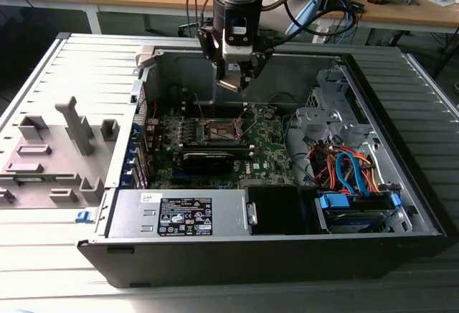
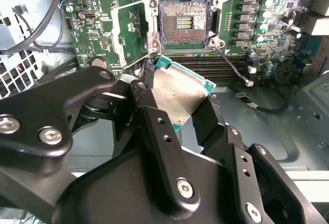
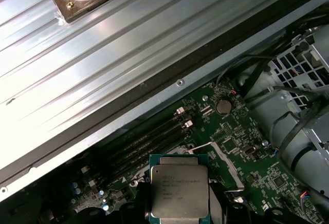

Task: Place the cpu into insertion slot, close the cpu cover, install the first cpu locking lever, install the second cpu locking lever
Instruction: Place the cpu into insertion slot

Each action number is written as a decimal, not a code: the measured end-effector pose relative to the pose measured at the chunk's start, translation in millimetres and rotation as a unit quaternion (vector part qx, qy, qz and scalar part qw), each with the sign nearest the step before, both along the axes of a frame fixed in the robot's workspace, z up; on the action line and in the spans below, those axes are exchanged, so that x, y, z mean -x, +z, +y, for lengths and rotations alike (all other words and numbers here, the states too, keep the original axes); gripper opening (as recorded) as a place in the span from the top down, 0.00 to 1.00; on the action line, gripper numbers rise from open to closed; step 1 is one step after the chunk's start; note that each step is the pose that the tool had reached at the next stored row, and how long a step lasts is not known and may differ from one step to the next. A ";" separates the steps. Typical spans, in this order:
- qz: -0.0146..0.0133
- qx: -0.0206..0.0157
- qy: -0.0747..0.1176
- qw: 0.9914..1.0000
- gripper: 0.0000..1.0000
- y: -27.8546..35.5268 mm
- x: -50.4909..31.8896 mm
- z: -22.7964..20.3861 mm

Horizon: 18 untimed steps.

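We see a grey ribbed bench (image 1: 43, 270) carrying an open computer case (image 1: 215, 255), and the insertion slot (image 2: 184, 22) lies well inside that case. The green motherboard (image 2: 92, 29) surrounds the slot on every side. The gripper (image 1: 231, 83) hangs above the slot, clear of it. In the second wrist view its black fingers (image 2: 154, 121) are clamped on two opposite edges of the cpu (image 2: 177, 93). The cpu cover (image 2: 118, 36) is swung open and rests just beside the slot, joined to it along one edge. The slot's brownish-gold contact field is bare. The cpu is tilted, above the slot and not touching it. The first wrist view shows its silver top (image 3: 179, 190).
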<state>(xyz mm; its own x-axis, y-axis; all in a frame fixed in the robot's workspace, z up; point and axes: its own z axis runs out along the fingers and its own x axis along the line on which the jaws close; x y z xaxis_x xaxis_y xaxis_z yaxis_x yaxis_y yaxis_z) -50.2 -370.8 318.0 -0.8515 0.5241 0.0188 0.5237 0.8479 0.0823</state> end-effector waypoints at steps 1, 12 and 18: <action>0.000 0.000 0.000 1.000 0.46 0.0 0.0 0.0; 0.000 0.000 -0.003 1.000 0.46 -0.1 0.0 0.0; 0.000 0.000 -0.005 1.000 0.46 -0.2 0.0 0.0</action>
